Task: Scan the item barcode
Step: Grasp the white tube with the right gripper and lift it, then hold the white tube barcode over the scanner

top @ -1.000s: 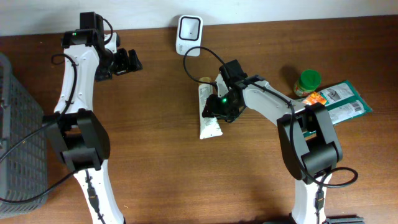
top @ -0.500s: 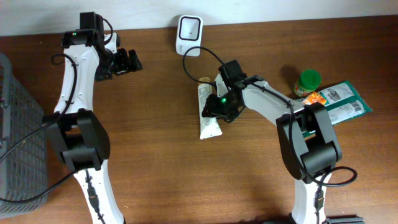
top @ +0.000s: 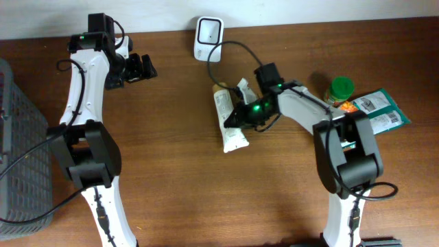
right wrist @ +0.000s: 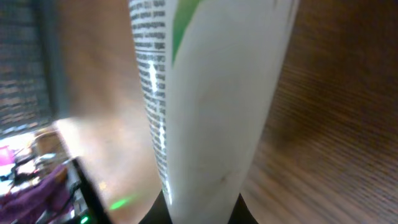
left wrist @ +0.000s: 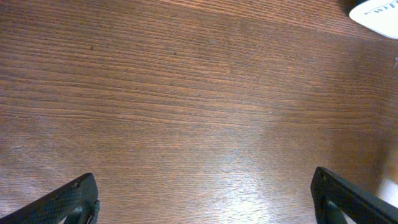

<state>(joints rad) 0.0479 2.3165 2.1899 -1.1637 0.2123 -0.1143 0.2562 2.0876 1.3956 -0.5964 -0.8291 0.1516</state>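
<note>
One claw has just acted: the right claw has snapped from half-open to pinched on the white tube, which is already being lifted off the desk near the scanner. The left claw hangs wide.

Counting as I go: I've got two arms on screen, the left arm and the right arm, so two grippers, the left gripper and the right gripper. One white tube. One scanner. One jar with a green lid. Green packets, I make that two, overlapping. One orange packet. One small white piece I can't identify. One grey basket. One table.
</note>
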